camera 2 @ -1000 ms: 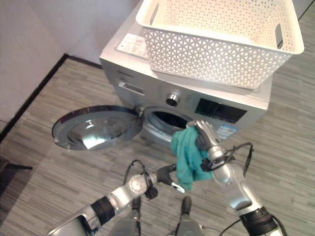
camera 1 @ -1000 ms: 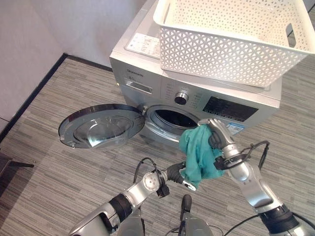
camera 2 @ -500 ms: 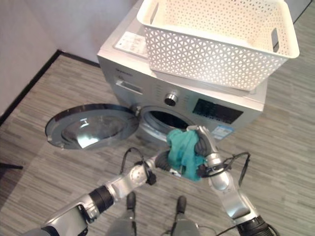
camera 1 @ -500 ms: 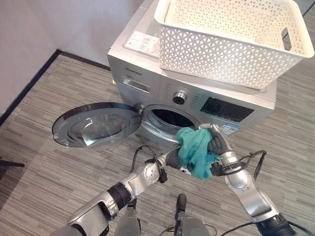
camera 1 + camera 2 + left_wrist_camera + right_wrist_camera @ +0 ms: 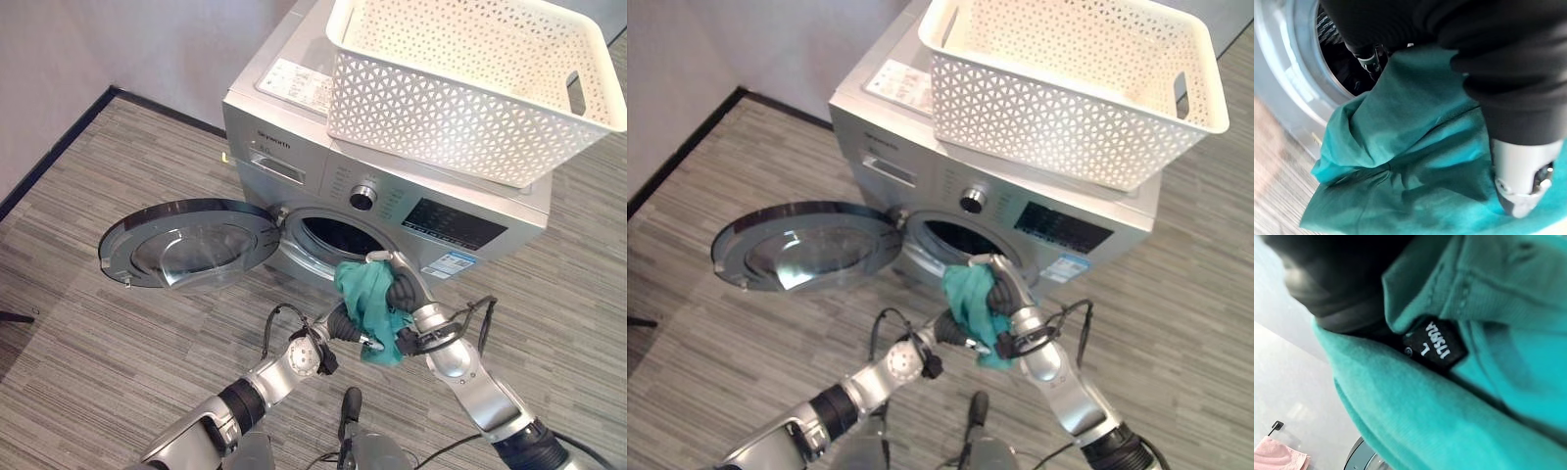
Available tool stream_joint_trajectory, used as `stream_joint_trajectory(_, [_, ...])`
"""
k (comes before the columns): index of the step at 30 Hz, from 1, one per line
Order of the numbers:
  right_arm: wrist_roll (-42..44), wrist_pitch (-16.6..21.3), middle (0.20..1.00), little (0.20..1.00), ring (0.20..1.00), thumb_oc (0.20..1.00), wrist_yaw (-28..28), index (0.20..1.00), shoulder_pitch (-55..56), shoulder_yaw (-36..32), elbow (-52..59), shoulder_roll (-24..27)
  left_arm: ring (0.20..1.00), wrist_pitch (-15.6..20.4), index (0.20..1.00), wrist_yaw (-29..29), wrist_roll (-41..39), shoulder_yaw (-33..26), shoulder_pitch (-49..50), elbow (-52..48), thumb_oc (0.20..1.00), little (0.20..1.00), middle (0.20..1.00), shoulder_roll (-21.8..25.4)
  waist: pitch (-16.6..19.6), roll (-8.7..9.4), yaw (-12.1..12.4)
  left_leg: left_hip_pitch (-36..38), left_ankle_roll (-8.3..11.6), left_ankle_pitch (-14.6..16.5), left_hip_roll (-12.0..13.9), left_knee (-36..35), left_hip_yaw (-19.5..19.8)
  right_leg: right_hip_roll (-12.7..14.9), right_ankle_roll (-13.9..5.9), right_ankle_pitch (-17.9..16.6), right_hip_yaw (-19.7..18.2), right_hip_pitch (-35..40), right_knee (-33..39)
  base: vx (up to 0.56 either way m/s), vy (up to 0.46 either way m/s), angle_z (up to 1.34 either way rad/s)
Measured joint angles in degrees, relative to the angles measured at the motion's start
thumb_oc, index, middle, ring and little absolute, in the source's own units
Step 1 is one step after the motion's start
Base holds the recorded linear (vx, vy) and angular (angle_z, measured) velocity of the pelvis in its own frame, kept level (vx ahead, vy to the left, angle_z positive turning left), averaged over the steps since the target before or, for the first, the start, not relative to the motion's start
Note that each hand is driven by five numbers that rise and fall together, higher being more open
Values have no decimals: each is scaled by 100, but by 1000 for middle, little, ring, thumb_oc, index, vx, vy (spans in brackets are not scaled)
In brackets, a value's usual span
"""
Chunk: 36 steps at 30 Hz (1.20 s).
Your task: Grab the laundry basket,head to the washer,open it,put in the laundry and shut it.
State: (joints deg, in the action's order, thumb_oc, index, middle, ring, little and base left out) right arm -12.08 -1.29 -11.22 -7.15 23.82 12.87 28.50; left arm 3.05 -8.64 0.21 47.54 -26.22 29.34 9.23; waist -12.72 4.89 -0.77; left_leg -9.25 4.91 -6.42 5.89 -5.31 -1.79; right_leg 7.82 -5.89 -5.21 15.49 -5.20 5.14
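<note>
A silver washer (image 5: pixel 294 127) stands with its round door (image 5: pixel 186 245) swung wide to the left and the dark drum opening (image 5: pixel 338 238) exposed. On its top sits a white lattice laundry basket (image 5: pixel 460 108). A teal garment (image 5: pixel 362 304) hangs just below and in front of the drum's rim. My right hand (image 5: pixel 404 291) is curled over its upper part. My left hand (image 5: pixel 345 323) is tucked against the cloth's underside, a silver fingertip showing in front of it. In the left wrist view the garment (image 5: pixel 1400 161) bunches close to the drum opening (image 5: pixel 1337 54). The right wrist view shows its black size label (image 5: pixel 1437 345).
The open door juts low over the grey plank floor (image 5: pixel 118 352) on my left. A wall with a dark skirting strip (image 5: pixel 59 147) runs along the far left. A pink cloth (image 5: pixel 1278 455) shows in a corner of the right wrist view.
The right hand has carried the teal garment left and closer to the drum opening, and the left hand has followed under it. The camera has shifted too.
</note>
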Motion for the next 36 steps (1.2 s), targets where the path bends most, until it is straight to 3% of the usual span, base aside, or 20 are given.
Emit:
stream_joint_trajectory(4, [9, -17, 200, 200, 200, 200, -85, 200, -111, 64, 1, -7, 1000, 0, 1000, -118, -432, -24, -89, -40, 1000, 1000, 1000, 0, 2, 3, 0, -7, 0, 0, 0, 0, -2, 0, 0, 0, -1, -10, 0, 0, 0, 0])
stream_joint_trajectory(6, [12, -17, 200, 200, 200, 200, -125, 200, -163, 110, 1, -12, 583, 2, 583, -191, -617, -124, -73, -129, 583, 583, 583, 3, 5, 7, -1, -23, 0, 0, 1, 0, -9, -1, 2, -2, -9, -35, -1, 0, 0, 0])
stream_joint_trajectory(7, [15, -17, 200, 200, 200, 200, -125, 200, -203, 169, 0, -12, 310, 2, 310, -238, -706, -189, -77, -136, 310, 310, 310, 3, 9, 14, -1, -38, 0, 0, 4, 0, -17, -4, 5, -4, -20, -57, -2, 2, -11, -4])
stream_joint_trajectory(8, [15, -17, 200, 200, 200, 200, -126, 200, -220, 205, 1, -12, 200, 2, 200, -250, -714, -244, -76, -135, 200, 200, 200, 4, 13, 20, -1, -48, 0, 0, 7, 1, -22, -7, 7, -6, -28, -71, -2, 0, 0, 0])
stream_joint_trajectory(13, [107, -17, 200, 200, 200, 200, -125, 200, -218, 228, 1, 19, 200, 12, 200, -490, -872, -684, -53, -178, 200, 200, 200, 216, 28, 43, -4, -39, 0, 0, 28, 1, -46, -26, 9, -8, -67, -79, -2, 2, -1, -1])
stream_joint_trajectory(23, [123, 32, 200, 200, 200, 200, -78, 200, -107, 183, 0, 14, 200, 181, 200, -470, -914, -931, 445, -584, 200, 200, 200, 486, 61, 95, -2, -8, 2, 1, 62, 0, -93, -59, 29, -22, -104, -80, 0, 1, -2, -2])
stream_joint_trajectory(26, [134, 39, 1000, 1000, 1000, 1000, -57, 1000, 50, 181, -1, 14, 200, 188, 200, -471, -918, -973, 569, -584, 200, 200, 200, 490, 81, 125, -3, -5, 2, 1, 71, 0, -110, -68, 31, -24, -117, -86, 0, -4, -8, -2])
stream_joint_trajectory(32, [214, 105, 1000, 1000, 1000, 1000, 152, 1000, 442, 83, -285, 32, 200, 235, 200, -488, -972, -1532, 1001, -582, 200, 200, 200, 645, 148, 228, -1, 13, 5, 3, 116, 0, -152, -110, 37, -27, -152, -96, 21, -1, -10, -3])
stream_joint_trajectory(36, [-129, 43, 1000, 1000, 1000, 1000, 153, 1000, 1004, -339, -477, 32, 200, 257, 200, -581, -1137, -1866, 1392, -514, 200, 200, 200, 752, 159, 240, -1, 29, 5, 4, 122, 0, -174, -115, 40, -29, -195, -95, 45, 2, 2, -2])
